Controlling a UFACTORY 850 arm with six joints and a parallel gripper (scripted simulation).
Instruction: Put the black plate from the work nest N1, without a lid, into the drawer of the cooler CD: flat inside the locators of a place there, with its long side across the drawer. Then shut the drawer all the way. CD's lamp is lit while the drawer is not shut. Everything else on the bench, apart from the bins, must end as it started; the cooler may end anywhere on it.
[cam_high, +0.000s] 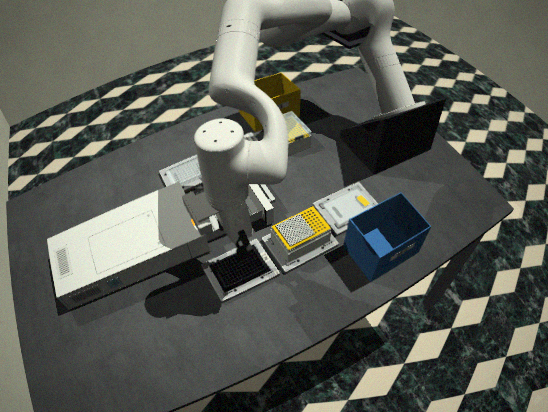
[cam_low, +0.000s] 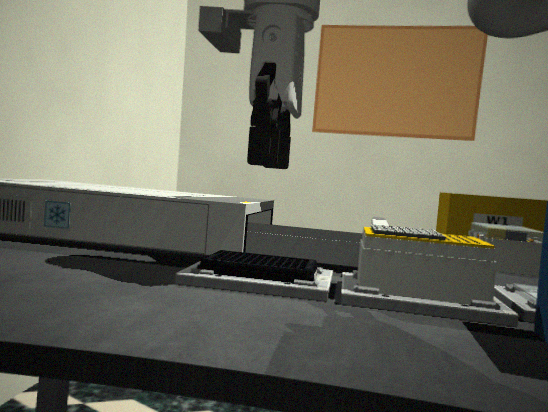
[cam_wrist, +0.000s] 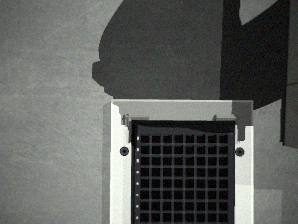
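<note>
Open gripper above black plate — empty

A dark grey surface stands on a floor of dark green marbled and cream tiles laid in a diamond pattern. 1 leg shows under the surface's right side in the top view, another at the lower left of the exterior view. Plain pale beige walls meet at a corner, and the farther wall carries an orange rectangular panel. Soft shadows lie across the surface.
</note>
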